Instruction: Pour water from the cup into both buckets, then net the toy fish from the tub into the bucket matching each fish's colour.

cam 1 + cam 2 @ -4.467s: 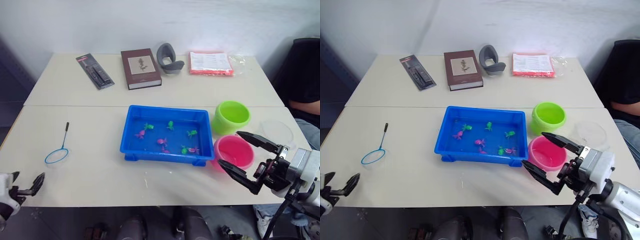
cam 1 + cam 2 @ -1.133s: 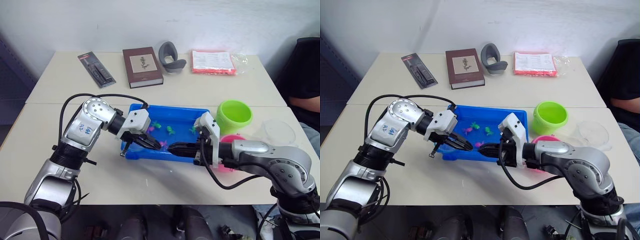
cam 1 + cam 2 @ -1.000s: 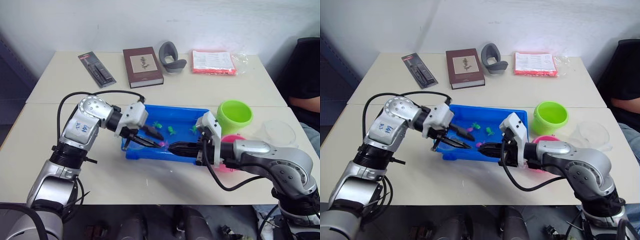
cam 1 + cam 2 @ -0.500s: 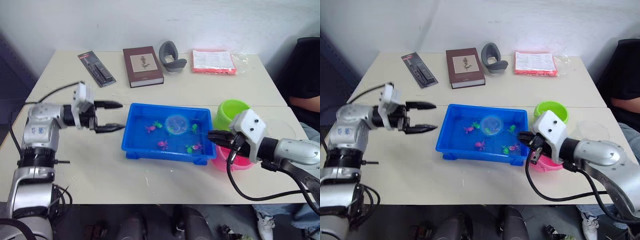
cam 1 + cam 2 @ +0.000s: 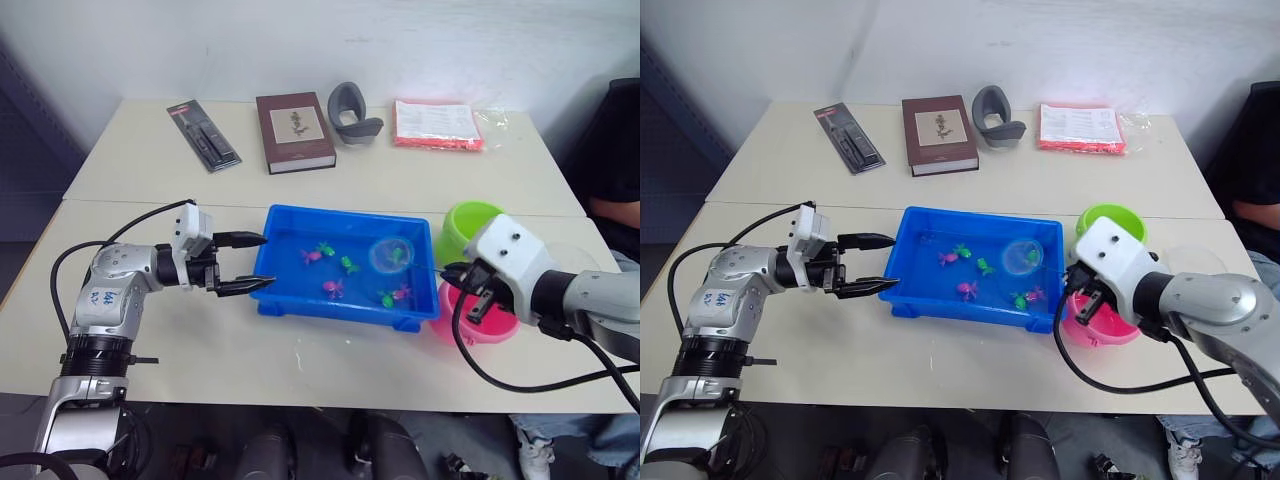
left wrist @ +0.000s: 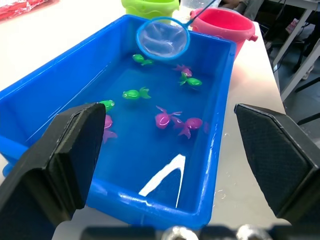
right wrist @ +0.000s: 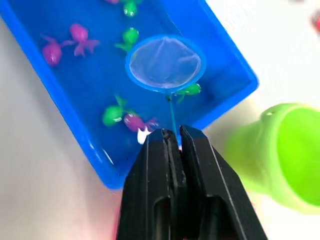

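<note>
The blue tub [image 5: 282, 296] sits mid-table with water and several green and pink toy fish [image 5: 348, 265] in it. My right gripper [image 5: 450, 272] is shut on the thin handle of a small blue-rimmed net [image 5: 388, 255], whose hoop hangs over the tub's right end; the right wrist view shows the hoop [image 7: 165, 62] with a green fish [image 7: 189, 90] at its edge. My left gripper [image 5: 245, 265] is open and empty just left of the tub. The green bucket [image 5: 470, 222] and the pink bucket [image 5: 462, 318] stand right of the tub, behind my right arm. The clear cup [image 5: 1196, 260] is at the far right.
Along the table's far side lie a black package [image 5: 203, 135], a brown book [image 5: 294, 132], a grey curved object [image 5: 352, 102] and a red packet [image 5: 438, 124]. A person in dark clothing [image 5: 620, 150] sits at the right edge.
My left gripper opened, let go of the net and drew back left out of the tub. My right gripper pulled back right with the net, which now hangs over the tub's right end.
</note>
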`<action>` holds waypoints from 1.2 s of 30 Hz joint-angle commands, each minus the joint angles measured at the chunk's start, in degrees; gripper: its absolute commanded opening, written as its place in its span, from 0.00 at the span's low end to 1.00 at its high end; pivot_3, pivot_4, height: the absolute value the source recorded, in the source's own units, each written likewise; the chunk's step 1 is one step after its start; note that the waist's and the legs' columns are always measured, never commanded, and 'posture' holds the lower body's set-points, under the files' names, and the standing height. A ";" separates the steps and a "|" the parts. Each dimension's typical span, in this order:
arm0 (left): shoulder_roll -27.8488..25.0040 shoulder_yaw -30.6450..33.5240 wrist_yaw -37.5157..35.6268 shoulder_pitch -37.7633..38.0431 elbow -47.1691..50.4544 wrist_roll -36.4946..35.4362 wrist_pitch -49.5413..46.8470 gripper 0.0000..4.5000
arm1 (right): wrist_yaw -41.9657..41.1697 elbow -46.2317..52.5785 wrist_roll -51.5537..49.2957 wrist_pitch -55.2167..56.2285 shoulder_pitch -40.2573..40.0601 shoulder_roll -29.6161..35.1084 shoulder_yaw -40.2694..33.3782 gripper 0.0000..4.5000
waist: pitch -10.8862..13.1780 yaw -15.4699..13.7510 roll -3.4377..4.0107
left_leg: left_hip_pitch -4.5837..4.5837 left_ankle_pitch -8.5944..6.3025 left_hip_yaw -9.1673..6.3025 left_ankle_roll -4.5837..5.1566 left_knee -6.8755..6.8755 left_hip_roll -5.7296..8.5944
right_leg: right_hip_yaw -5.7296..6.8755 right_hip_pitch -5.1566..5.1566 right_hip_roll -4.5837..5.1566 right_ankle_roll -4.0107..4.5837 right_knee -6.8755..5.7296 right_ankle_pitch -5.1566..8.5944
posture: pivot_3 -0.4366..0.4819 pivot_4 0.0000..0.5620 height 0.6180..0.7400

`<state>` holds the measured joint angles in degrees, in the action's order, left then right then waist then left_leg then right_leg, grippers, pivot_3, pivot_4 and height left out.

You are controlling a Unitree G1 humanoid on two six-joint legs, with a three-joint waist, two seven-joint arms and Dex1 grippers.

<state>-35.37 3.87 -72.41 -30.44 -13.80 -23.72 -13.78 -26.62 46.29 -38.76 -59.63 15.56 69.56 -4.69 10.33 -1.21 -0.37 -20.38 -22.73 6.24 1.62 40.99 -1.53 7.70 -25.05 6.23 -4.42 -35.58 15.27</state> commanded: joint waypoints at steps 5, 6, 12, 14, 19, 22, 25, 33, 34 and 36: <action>1.95 -0.93 0.15 -0.08 3.76 -1.67 -1.18 0.99 | -6.18 -2.95 22.34 19.31 -2.38 5.93 10.11 0.00 | 0.00 -0.01 -0.02 | 0.00 0.01 0.05 0.00 0.06 -0.01 | 0.03 0.01 -0.02 -0.05 -0.01 -0.03 | 0.48 0.27 1.00; 2.14 -1.45 -0.28 -0.31 3.72 -1.55 -1.30 0.99 | -7.00 -4.33 26.12 22.10 -1.88 6.92 12.07 0.00 | -0.01 0.00 -0.02 | 0.00 0.01 0.07 0.00 0.07 0.00 | 0.02 0.00 -0.01 -0.05 -0.02 -0.03 | 0.48 0.27 1.00; 4.06 -4.15 -2.00 -3.10 1.12 -0.96 -1.21 0.99 | -12.76 -11.48 40.12 32.85 1.78 9.01 16.42 0.00 | 0.01 -0.02 0.00 | 0.01 0.01 0.13 -0.01 0.08 -0.02 | 0.05 -0.01 -0.06 -0.06 -0.01 -0.03 | 0.48 0.27 1.00; 4.93 -4.75 -2.29 -4.08 -0.38 -0.63 -0.56 0.99 | -15.38 -13.50 43.72 36.44 3.55 9.00 17.38 0.00 | 0.01 -0.02 0.00 | 0.02 0.01 0.15 -0.02 0.08 -0.04 | 0.08 -0.01 -0.12 -0.06 0.00 -0.03 | 0.48 0.27 1.00; 6.75 -5.54 -2.83 -6.30 -3.52 -0.03 1.28 0.99 | -23.22 -15.88 48.98 40.91 7.80 8.26 19.06 0.00 | 0.01 0.02 0.00 | 0.04 0.02 0.25 -0.04 0.08 -0.13 | 0.10 -0.03 -0.32 -0.08 0.01 -0.04 | 0.48 0.27 1.00; 7.58 -5.89 -3.03 -6.99 -4.37 0.15 1.75 0.99 | -27.37 -16.06 51.46 42.33 9.66 7.64 20.05 0.00 | 0.01 -0.13 0.00 | 0.04 0.02 0.25 -0.04 0.09 -0.13 | 0.09 -0.04 -0.32 -0.08 0.01 -0.04 | 0.48 0.27 1.00; 8.01 -5.98 -3.52 -7.55 -5.69 0.48 2.48 0.99 | -31.12 -16.00 55.40 42.90 12.93 5.91 21.85 0.00 | 0.01 -0.05 0.01 | 0.03 0.02 0.27 -0.04 0.11 -0.12 | 0.08 -0.04 -0.32 -0.10 0.01 -0.05 | 0.48 0.27 1.00; 8.30 -6.08 -4.02 -7.73 -6.39 0.49 2.80 0.99 | -38.20 -16.35 63.50 42.81 16.73 -1.40 26.03 0.00 | 0.01 0.00 0.01 | 0.03 0.02 0.30 -0.04 0.13 -0.16 | 0.08 -0.06 -0.37 -0.10 -0.01 -0.06 | 0.48 0.27 1.00; 8.30 -6.05 -4.02 -7.71 -6.39 0.46 2.76 0.99 | -38.95 -16.56 64.21 42.80 16.66 -1.76 26.14 0.00 | 0.01 0.01 0.02 | 0.03 0.02 0.30 -0.04 0.13 -0.15 | 0.07 -0.06 -0.37 -0.10 -0.02 -0.06 | 0.48 0.27 1.00; 8.20 -5.98 -4.05 -7.58 -6.21 0.38 2.63 0.99 | -39.99 -17.24 65.34 43.32 16.67 -2.21 26.15 0.00 | 0.01 0.01 0.01 | 0.03 0.02 0.30 -0.04 0.14 -0.15 | 0.07 -0.06 -0.37 -0.10 -0.02 -0.05 | 0.48 0.27 1.00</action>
<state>-27.12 -2.31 -75.98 -37.63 -21.17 -23.16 -11.50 -64.95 29.07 24.61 -16.81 31.40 67.27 22.27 10.34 -1.20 -0.35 -20.35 -22.71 6.54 1.58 41.13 -1.68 7.77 -25.11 5.87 -4.52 -35.62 15.21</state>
